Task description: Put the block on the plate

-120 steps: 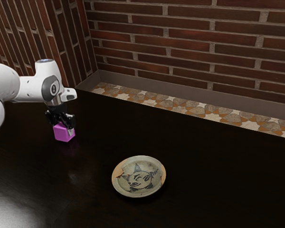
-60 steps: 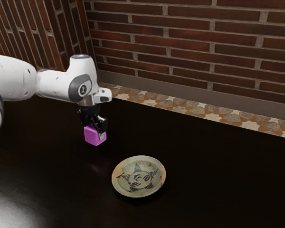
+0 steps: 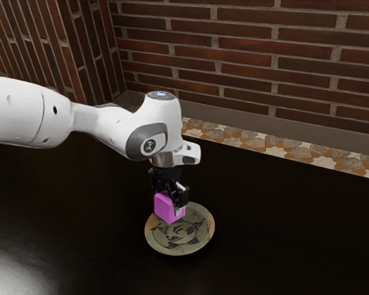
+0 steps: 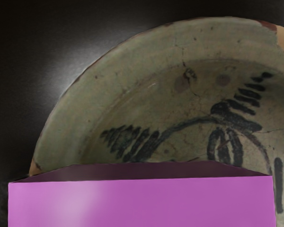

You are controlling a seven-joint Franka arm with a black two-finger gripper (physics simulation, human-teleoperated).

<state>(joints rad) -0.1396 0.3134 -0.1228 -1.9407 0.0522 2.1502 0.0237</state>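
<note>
Currently carrying, my end effector [image 3: 170, 203] pinches the magenta block [image 3: 165, 208] over the painted plate [image 3: 208, 230] near its rim; next: centre, lower, release.

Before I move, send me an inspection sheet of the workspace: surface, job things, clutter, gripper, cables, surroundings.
Surface: dark, glossy table, glare toward the exterior view's lower left.
Block: pink, in the gripper, over the plate; can't tell whether it touches.
Plate: on the table, face up, dark painted figure, tan patches at the rim, fine cracks.
Clutter: nothing seen.
Gripper: black, closed on the block.
Cables: nothing seen.
Surroundings: brick walls, gray baseboard, stone-patterned floor.
</note>
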